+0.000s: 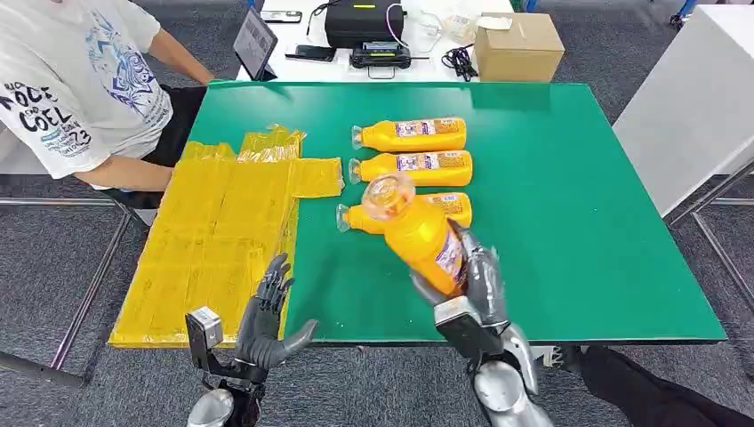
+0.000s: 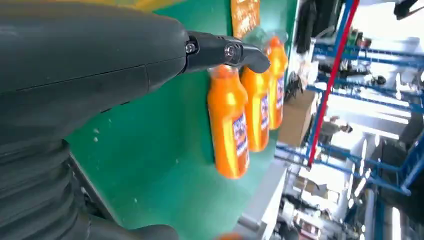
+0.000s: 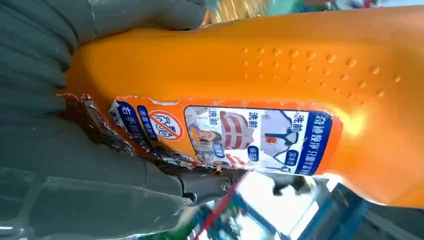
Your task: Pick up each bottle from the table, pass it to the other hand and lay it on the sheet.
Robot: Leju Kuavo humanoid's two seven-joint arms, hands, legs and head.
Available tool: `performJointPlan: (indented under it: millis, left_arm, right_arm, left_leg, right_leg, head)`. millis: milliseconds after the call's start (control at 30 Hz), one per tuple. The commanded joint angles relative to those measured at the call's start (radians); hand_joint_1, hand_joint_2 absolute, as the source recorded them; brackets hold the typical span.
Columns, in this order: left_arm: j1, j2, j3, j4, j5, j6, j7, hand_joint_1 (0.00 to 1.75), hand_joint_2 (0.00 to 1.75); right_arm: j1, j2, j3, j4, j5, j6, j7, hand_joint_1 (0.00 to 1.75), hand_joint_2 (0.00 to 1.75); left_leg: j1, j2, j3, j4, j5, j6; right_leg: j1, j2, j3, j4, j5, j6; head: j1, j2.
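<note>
three bottles [image 1: 413, 165] lie right of the sheet [image 1: 218, 231].

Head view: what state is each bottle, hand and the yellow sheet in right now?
Held bottle: lifted off the table, tilted, cap end away from the robot.
Three bottles: lying on their sides on the green table, caps toward the sheet.
Sheet: spread flat, nothing on it.
Right hand: grips the held bottle.
Left hand: open, holds nothing.

Both arms are silver at the forearm. The left hand [image 1: 265, 316] is dark grey with slim jointed fingers, a small grey box at its wrist. The right hand [image 1: 478, 285] is grey, ribbed cover, bright screws.
</note>
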Motion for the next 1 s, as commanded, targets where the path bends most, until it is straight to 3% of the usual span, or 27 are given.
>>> performJointPlan:
  millis: [33, 100, 600, 700, 767, 1000]
  left_arm:
    - [-0.033, 0.025, -0.062, 0.011, 0.024, -0.018, 0.023, 0.0, 1.75]
    - [-0.037, 0.024, -0.072, 0.017, 0.027, -0.019, 0.028, 0.0, 1.75]
    - [-0.038, 0.036, -0.102, 0.041, 0.072, -0.072, 0.053, 0.0, 1.75]
    - [-0.028, 0.045, -0.108, 0.042, 0.19, -0.2, 0.093, 0.0, 1.75]
    - [-0.021, 0.047, -0.12, 0.039, 0.185, -0.201, 0.085, 0.0, 1.75]
    - [-0.044, 0.047, -0.153, 0.073, 0.195, -0.225, 0.088, 0.0, 1.75]
  right_arm:
    - [-0.036, 0.132, 0.069, 0.439, -0.07, 0.025, -0.109, 1.75, 1.75]
    - [-0.045, 0.129, 0.078, 0.452, -0.116, 0.077, -0.111, 1.75, 1.75]
    - [-0.086, 0.141, 0.111, 0.496, -0.091, 0.088, -0.102, 1.75, 1.75]
    - [-0.107, 0.148, 0.099, 0.503, -0.112, 0.104, -0.102, 1.75, 1.75]
    - [-0.118, 0.155, 0.098, 0.489, -0.118, 0.11, -0.103, 1.75, 1.75]
    - [-0.16, 0.188, 0.226, 0.591, -0.063, 0.129, -0.077, 1.75, 1.75]
  left_leg:
    - [0.001, 0.002, 0.003, -0.001, -0.001, -0.001]
    - [0.002, 0.004, 0.006, -0.001, -0.002, -0.002]
    - [0.001, 0.002, 0.003, -0.001, -0.001, -0.001]
    - [0.001, 0.003, 0.004, -0.001, -0.001, -0.001]
    - [0.001, 0.004, 0.005, -0.001, -0.002, -0.002]
    - [0.001, 0.002, 0.002, -0.001, -0.001, -0.001]
  right_leg:
    - [0.001, 0.002, 0.002, -0.002, 0.0, -0.001]
    - [0.002, 0.003, 0.005, -0.002, -0.001, -0.002]
    - [0.001, 0.002, 0.002, -0.001, 0.0, -0.002]
    - [0.001, 0.002, 0.003, -0.001, -0.001, -0.002]
    - [0.001, 0.004, 0.003, -0.001, -0.001, -0.002]
    - [0.001, 0.002, 0.002, -0.001, 0.0, -0.002]
  head:
    - [0.0, 0.0]
    - [0.0, 0.0]
    - [0.0, 0.0]
    - [0.0, 0.0]
    - [0.0, 0.0]
    - [0.0, 0.0]
